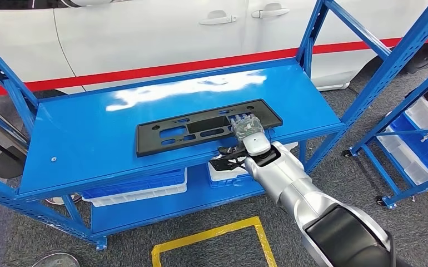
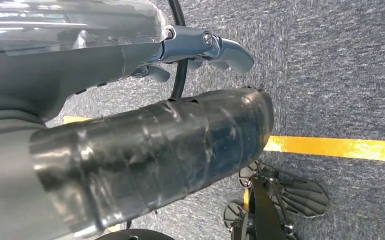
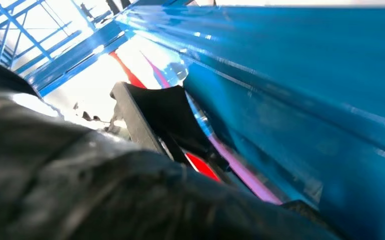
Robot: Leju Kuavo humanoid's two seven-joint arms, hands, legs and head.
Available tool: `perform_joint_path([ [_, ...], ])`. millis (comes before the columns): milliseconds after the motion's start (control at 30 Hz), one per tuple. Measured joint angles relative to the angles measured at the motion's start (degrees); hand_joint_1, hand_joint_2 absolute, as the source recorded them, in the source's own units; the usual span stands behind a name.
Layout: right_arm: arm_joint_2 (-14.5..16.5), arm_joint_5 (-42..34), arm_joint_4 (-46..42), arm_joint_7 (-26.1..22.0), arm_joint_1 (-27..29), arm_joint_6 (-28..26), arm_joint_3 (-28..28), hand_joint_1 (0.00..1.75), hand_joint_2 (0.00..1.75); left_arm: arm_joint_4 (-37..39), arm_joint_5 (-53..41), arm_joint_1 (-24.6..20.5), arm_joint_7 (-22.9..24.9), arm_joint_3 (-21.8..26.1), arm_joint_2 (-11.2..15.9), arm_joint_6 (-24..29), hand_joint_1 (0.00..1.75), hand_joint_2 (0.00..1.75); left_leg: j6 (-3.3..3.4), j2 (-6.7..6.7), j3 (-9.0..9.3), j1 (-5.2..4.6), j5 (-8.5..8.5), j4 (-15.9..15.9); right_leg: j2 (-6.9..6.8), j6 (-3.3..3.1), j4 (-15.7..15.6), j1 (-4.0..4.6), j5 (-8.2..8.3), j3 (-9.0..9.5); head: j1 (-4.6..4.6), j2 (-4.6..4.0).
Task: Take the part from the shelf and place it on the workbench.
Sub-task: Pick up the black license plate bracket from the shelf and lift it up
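So far the reach and grasp look done and the lift begun — the long flat black plastic part, a slotted rectangular panel with cut-outs, is held tilted, up off the glossy blue metal shelf, directly under and ahead of the right hand. It has been lifted only partly, as far as the views show. Everything else is left: raising the panel clear of the shelf, carrying it away and setting it on the workbench, which I cannot pick out here.

The right arm, silver with a dark elbow housing, comes up from the lower right and stretches forward over the shelf's front lip. Its hand lies palm down over the near right portion of the panel, fingers laid across the panel's top face toward its far edge. How firmly those fingers hold the edge I cannot tell — the transparent cover hides the fingertips, and the right wrist view gives just a dark blurred bulk beside the black edge and the blue metal.

The left hand hangs low beside the body over grey carpet crossed by a yellow floor line; its fingers are open with nothing in them.
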Motion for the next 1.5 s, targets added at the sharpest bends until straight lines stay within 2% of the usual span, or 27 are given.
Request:
perform_joint_path([
  [200, 0.06, -1.58, -0.2, -0.6, 0.39, 0.19, 1.17, 0.0, 0.0, 0.0, -0.71, -0.01, -0.15, 0.0, 0.12, 0.04, 0.0, 0.0, 0.05, 0.02, 0.06, 0.03, -0.01, 0.02, 0.02, 0.45, 0.02, 0.0, 0.03, -0.01, -0.02, 0.0],
  [267, 0.06, -2.15, -0.41, -0.75, 0.47, 0.33, 1.73, 0.0, 0.87, 0.0, -1.0, -0.01, -0.17, 0.0, 0.22, 0.05, 0.0, 0.0, 0.05, 0.02, 0.08, 0.05, -0.01, 0.02, 0.04, 0.45, 0.05, 0.0, 0.03, -0.01, -0.02, 0.0],
  [333, 0.05, -2.85, -0.62, -0.95, 0.49, 0.57, 2.22, 0.86, 1.75, 0.0, -1.34, -0.01, -0.22, 0.0, 0.31, 0.05, 0.0, 0.0, 0.04, 0.03, 0.1, 0.08, 0.0, 0.02, 0.05, 0.44, 0.07, 0.02, 0.02, -0.01, -0.01, 0.0],
  [400, 0.01, -3.77, -0.86, -1.13, 0.5, 0.91, 2.77, 1.73, 1.75, 0.0, -1.64, 0.01, -0.37, 0.0, 0.41, 0.03, 0.0, 0.0, 0.03, 0.05, 0.12, 0.13, 0.0, 0.01, 0.09, 0.43, 0.11, 0.05, 0.01, -0.03, -0.02, 0.0],
  [700, -0.29, -6.11, -1.14, -0.81, 0.48, 1.75, 4.45, 1.75, 1.75, 0.0, -2.25, 0.01, -0.67, 0.0, 0.59, -0.03, 0.0, 0.0, 0.01, 0.09, 0.23, 0.16, 0.01, -0.01, 0.15, 0.38, 0.25, 0.06, -0.02, -0.03, -0.01, 0.0],
  [1000, -0.81, -6.97, -2.76, 0.48, 1.86, -2.28, 6.0, 1.75, 1.75, 0.0, -2.41, 0.05, -0.37, 0.35, 0.7, 0.05, 0.0, 0.0, 0.0, 0.09, 0.24, 0.17, 0.03, -0.01, 0.16, 0.39, 0.29, 0.06, -0.02, -0.05, -0.01, 0.0],
  [1500, -1.38, -7.64, -4.31, 0.95, 2.75, -3.2, 6.81, 1.75, 1.75, 0.0, -2.61, 0.05, -0.16, 1.13, 0.81, 0.05, 0.0, 0.0, 0.0, 0.09, 0.23, 0.17, 0.03, -0.01, 0.15, 0.39, 0.29, 0.05, -0.01, -0.05, 0.0, 0.0],
])
